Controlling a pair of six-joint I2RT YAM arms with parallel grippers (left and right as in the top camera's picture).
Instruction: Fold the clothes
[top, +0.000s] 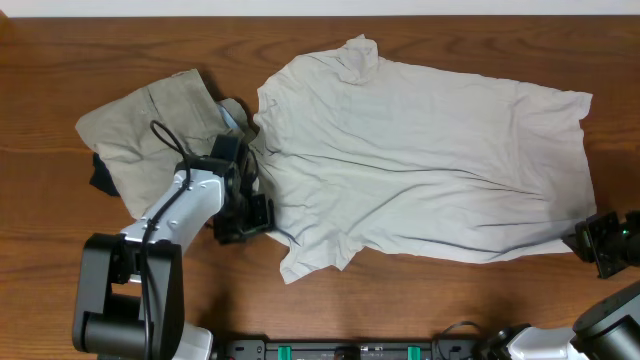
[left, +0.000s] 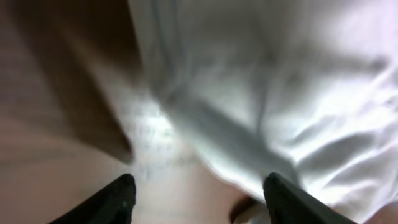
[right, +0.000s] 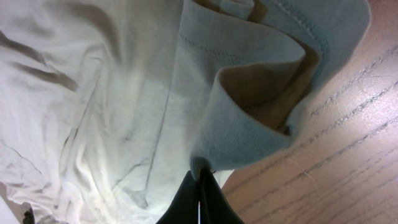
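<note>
— Where's the big one?
— The pale cream-white shirt lies spread across the middle and right of the worktop. Its collar is toward the left, the cloth is thin and wrinkly, and its hem is curled over at one corner.
— And the other?
— The khaki-tan garment sits in a loose, creased heap at the left, just beside one sleeve of the shirt.

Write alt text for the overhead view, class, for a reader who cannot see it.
A large, wrinkled cream-white shirt lies spread across a wooden table. The left gripper is at its left edge, beside a crumpled khaki garment; the right gripper is at its lower right corner.
</note>
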